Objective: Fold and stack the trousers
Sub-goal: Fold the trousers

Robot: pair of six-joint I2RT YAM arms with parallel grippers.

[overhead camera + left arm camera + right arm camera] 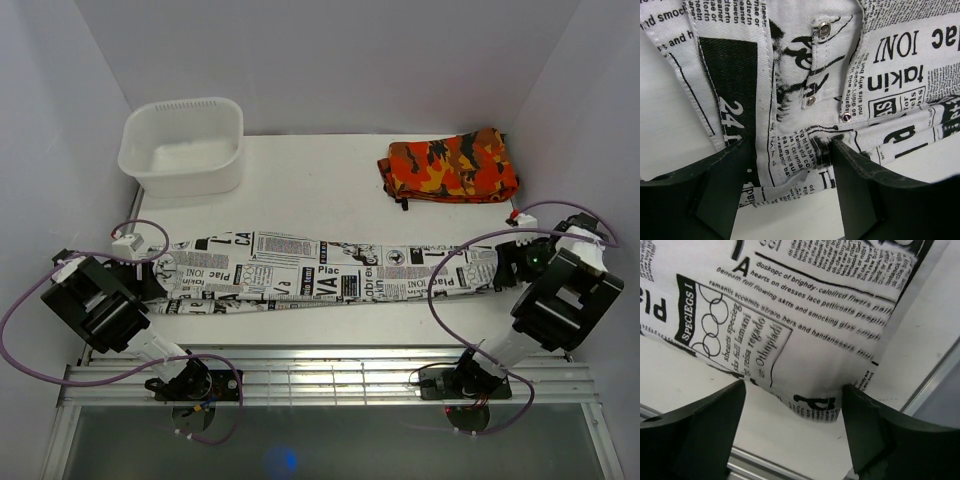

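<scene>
The trousers, white with black newspaper print, lie stretched flat across the table from left to right. My left gripper is at their waistband end. In the left wrist view the waistband with snaps lies between my spread fingers, which are open around the fabric's edge. My right gripper is at the leg-hem end. In the right wrist view the hem hangs between my spread fingers, and the jaws stand open.
A white plastic basin stands at the back left. A folded orange, red and black camouflage garment lies at the back right. A metal rail runs along the table's near edge. White walls close in both sides.
</scene>
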